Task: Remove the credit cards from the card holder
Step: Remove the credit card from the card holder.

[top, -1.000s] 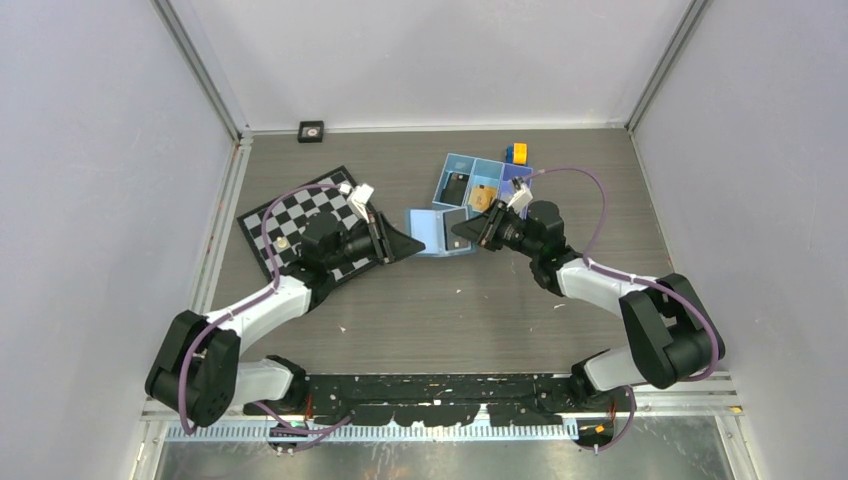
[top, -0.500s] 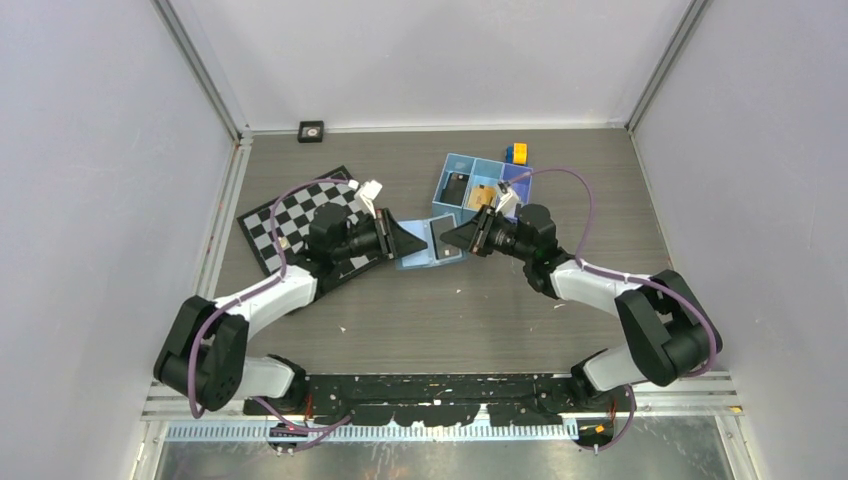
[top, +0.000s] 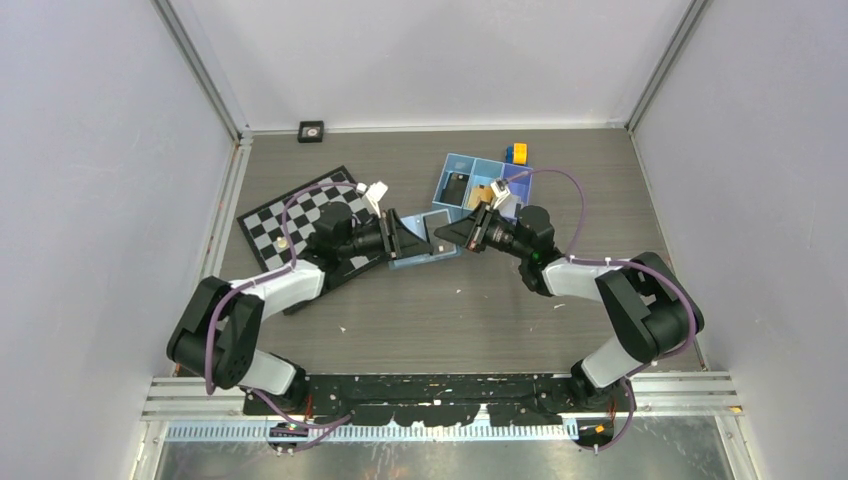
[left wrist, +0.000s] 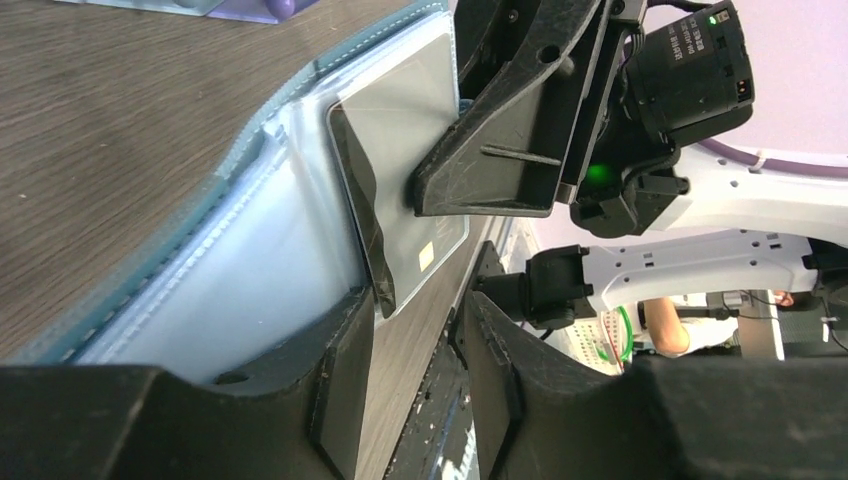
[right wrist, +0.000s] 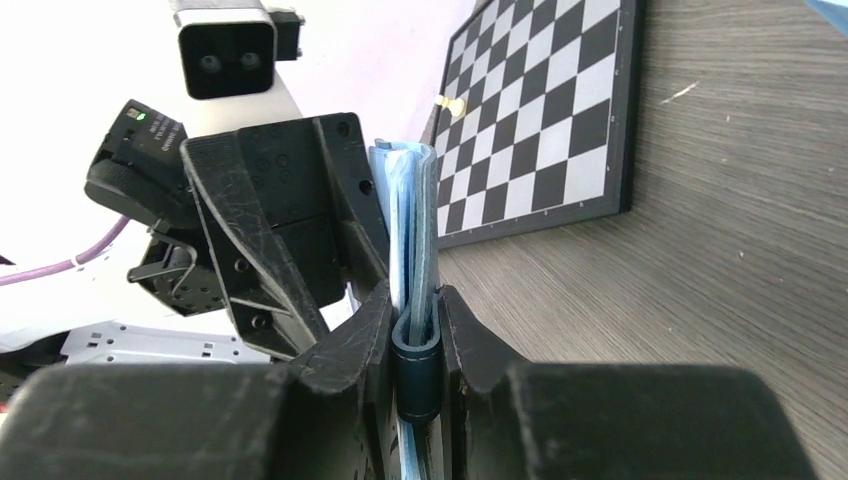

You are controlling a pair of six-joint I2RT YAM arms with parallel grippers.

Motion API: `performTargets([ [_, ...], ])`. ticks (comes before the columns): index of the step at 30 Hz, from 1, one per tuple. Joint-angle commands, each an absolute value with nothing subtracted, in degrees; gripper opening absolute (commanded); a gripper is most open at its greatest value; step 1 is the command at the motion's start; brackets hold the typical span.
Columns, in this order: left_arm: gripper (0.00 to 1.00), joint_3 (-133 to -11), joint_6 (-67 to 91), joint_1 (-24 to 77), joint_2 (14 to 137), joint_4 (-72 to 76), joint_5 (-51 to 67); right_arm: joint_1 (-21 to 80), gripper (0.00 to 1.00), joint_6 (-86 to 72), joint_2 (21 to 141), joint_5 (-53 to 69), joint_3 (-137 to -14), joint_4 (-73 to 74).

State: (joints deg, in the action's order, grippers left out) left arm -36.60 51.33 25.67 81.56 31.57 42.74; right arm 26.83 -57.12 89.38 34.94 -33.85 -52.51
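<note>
The light-blue card holder (top: 415, 260) is held in the air above mid-table between both grippers. My right gripper (right wrist: 413, 300) is shut on its folded edge (right wrist: 410, 200); from above it (top: 452, 232) reaches in from the right. A silvery grey credit card (left wrist: 410, 130) sticks partway out of the holder's inner pocket (left wrist: 230, 260). My left gripper (left wrist: 415, 300) is open, with the card's lower corner just beyond its left fingertip and only table showing between the jaws. It (top: 408, 238) faces the holder from the left. A black card (top: 457, 188) and an orange card (top: 484, 196) lie in the tray.
A blue three-compartment tray (top: 452, 165) sits just behind the grippers, with a small yellow-and-blue object (top: 516, 152) behind it. A chessboard (top: 300, 215) lies under the left arm. A small black square object (top: 311, 130) sits at the back wall.
The right gripper and the card holder have shifted a little left. The left gripper has moved right, close against the holder, and its arm has drawn in.
</note>
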Motion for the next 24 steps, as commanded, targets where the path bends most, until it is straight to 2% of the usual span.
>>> performTargets([
  [1, 0.4, -36.8, 56.75, 24.08, 84.21, 41.4, 45.9, 27.22, 0.01, -60.18, 88.75, 38.11, -34.57, -62.82],
  [5, 0.33, -35.75, 62.98, 23.1, 87.6, 51.58, 48.51, 27.83, 0.0, -61.06, 90.36, 39.22, -35.29, -64.31],
  [11, 0.29, -34.54, 69.59, 21.98, 90.75, 63.55, 50.04, 27.95, 0.01, -62.57, 92.29, 39.8, -35.66, -66.09],
  [14, 0.26, -34.42, 70.0, 21.98, 90.3, 64.66, 50.44, 28.06, 0.0, -62.51, 92.84, 40.03, -36.13, -65.46],
  [20, 0.25, -34.55, 68.89, 22.06, 89.68, 63.06, 50.64, 29.36, 0.0, -63.0, 94.83, 41.45, -37.55, -66.22],
  [24, 0.27, -35.15, 66.1, 22.06, 89.33, 56.42, 49.31, 30.08, 0.0, -62.45, 94.29, 41.77, -37.58, -66.79],
])
